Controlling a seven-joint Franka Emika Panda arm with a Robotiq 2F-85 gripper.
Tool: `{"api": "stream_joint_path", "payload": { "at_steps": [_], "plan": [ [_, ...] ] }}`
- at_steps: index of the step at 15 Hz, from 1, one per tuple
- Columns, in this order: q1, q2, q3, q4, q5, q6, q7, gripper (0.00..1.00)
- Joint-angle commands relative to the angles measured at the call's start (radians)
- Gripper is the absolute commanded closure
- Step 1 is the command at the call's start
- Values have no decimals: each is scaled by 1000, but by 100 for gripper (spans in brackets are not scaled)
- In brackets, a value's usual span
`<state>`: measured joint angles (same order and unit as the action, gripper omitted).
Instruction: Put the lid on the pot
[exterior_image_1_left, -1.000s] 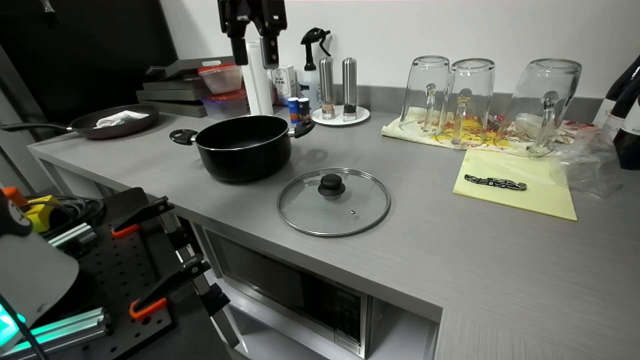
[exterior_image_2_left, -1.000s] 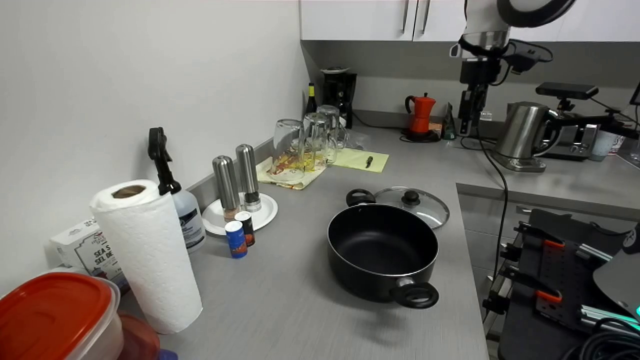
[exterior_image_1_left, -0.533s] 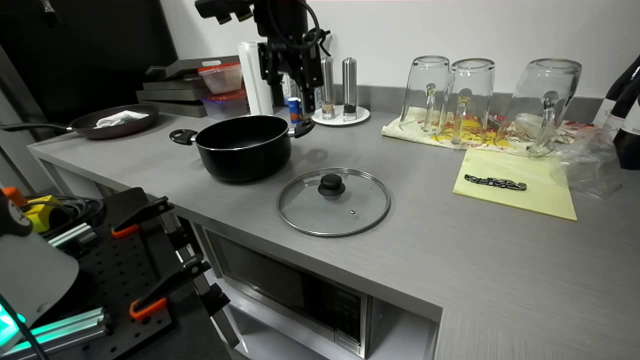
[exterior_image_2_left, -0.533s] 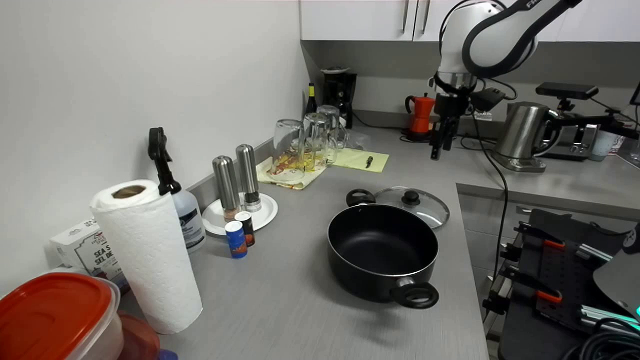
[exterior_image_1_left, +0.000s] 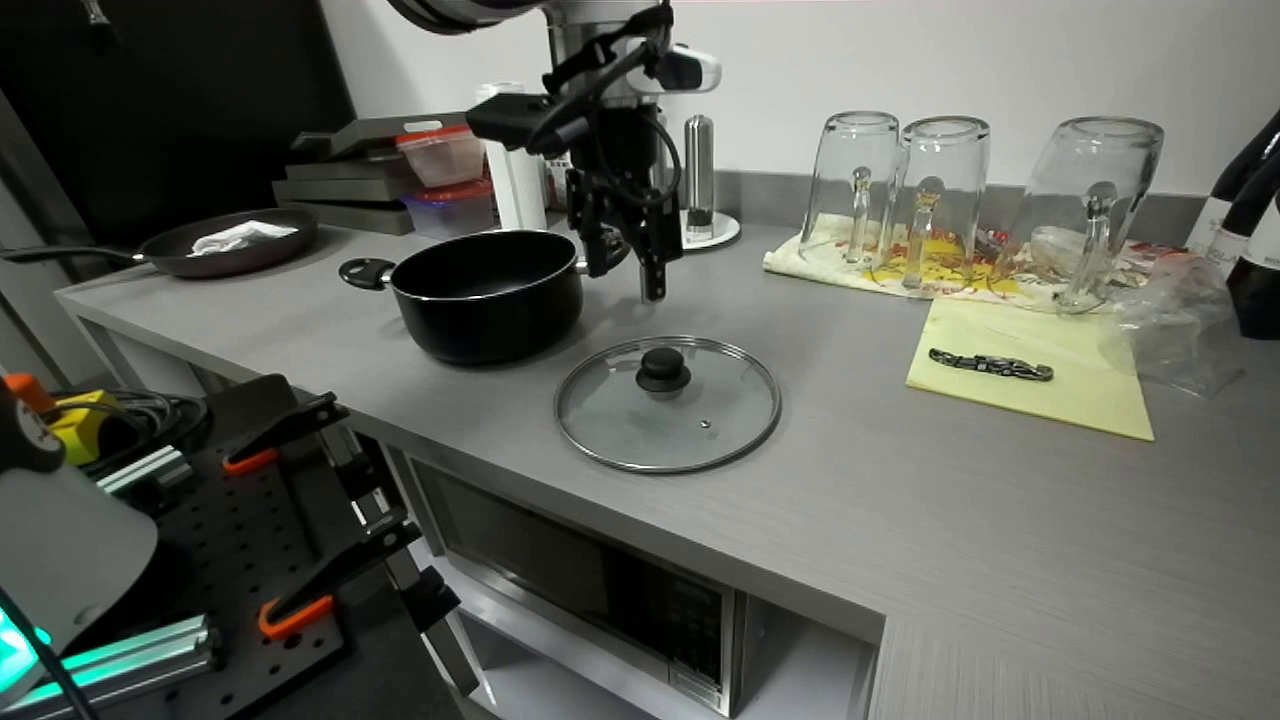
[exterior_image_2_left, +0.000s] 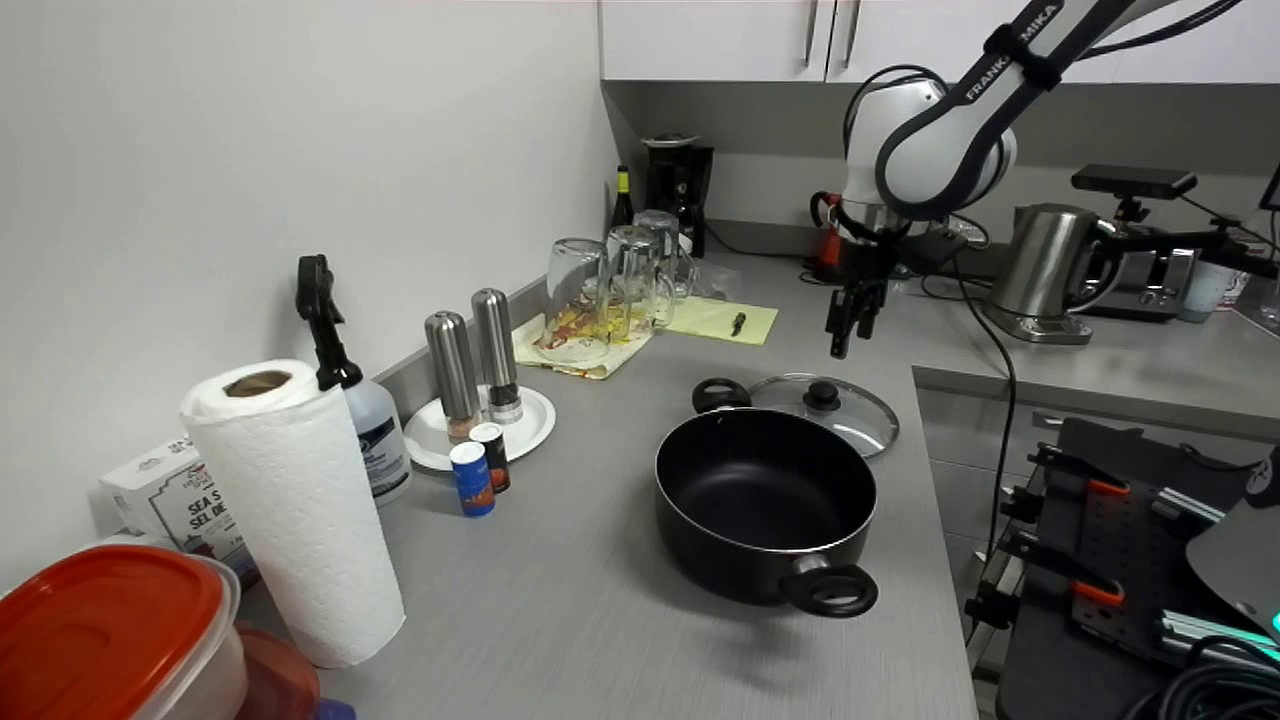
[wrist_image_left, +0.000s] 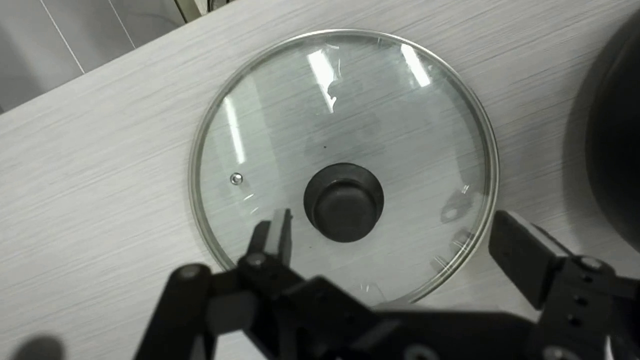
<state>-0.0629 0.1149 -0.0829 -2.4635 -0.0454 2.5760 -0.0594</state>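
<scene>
Just beside the pot (exterior_image_2_left: 765, 490), flat on the streaky grey worktop (exterior_image_2_left: 560, 620), you have the lid (exterior_image_1_left: 665, 440): a round disc of clear glass in a thin metal rim, its black knob (wrist_image_left: 345, 210) pointing up and its small vent (wrist_image_left: 236, 178) on the side away from the pot. The pot is black, its long axis running through two handles (exterior_image_2_left: 830, 592) on opposite sides. Your claw (exterior_image_1_left: 625, 285) hangs near the pot, higher than the lid, fingers (wrist_image_left: 522, 257) spread wide with only air between them. Higher than the pot, your arm (exterior_image_2_left: 935, 165) reads "FRANKA EMIKA"; well apart from it, a carton (exterior_image_2_left: 195, 500) shows "SEA S" and "SEL DE"
</scene>
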Motion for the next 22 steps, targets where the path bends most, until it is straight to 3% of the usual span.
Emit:
{"api": "stream_joint_path", "payload": {
  "at_steps": [1, 11, 22],
  "plan": [
    [-14, 110, 9, 61, 36, 44, -24, 0],
    [-60, 296, 32, 201, 68, 71, -28, 0],
    [-81, 339, 54, 221, 77, 69, -32, 0]
  ]
}}
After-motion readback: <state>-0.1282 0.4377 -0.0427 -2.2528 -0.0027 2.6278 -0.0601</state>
